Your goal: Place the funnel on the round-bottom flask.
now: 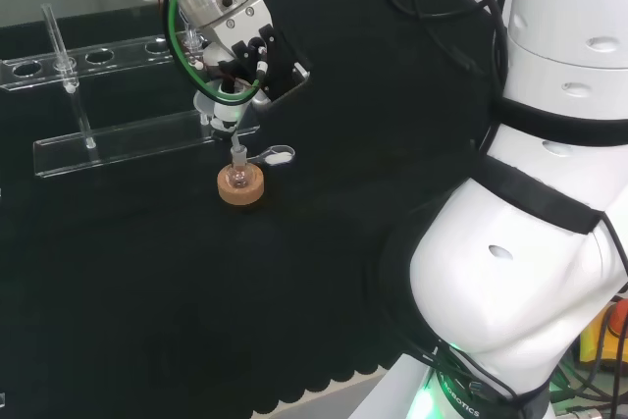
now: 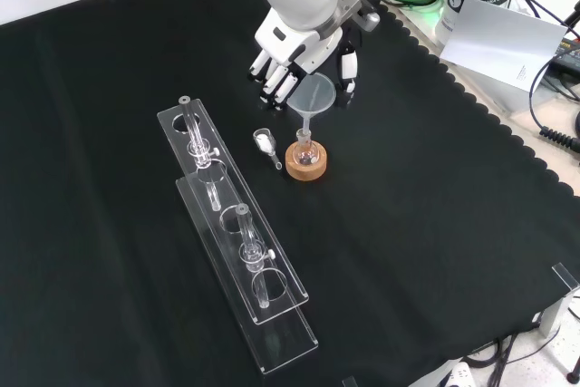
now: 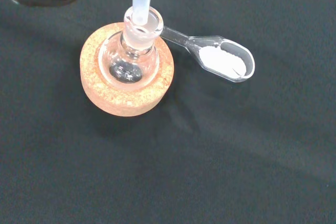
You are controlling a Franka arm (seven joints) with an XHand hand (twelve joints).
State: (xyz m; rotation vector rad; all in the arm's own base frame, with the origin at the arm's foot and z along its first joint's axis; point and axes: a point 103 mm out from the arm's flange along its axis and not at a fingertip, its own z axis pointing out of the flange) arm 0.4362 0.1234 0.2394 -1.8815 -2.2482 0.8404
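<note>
Robot hand (image 2: 304, 61) holds funnel (image 2: 312, 97), stem in flask (image 3: 132, 56) neck.

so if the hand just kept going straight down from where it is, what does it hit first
Probably the round-bottom flask: the hand holds the funnel, whose stem already sits in the flask's neck above the cork ring. The exact depth is unclear.

Black scallop-edged cloth (image 2: 109, 251) covers the bench; cables (image 2: 553, 124) and white paper (image 2: 503, 43) lie beyond it.
</note>
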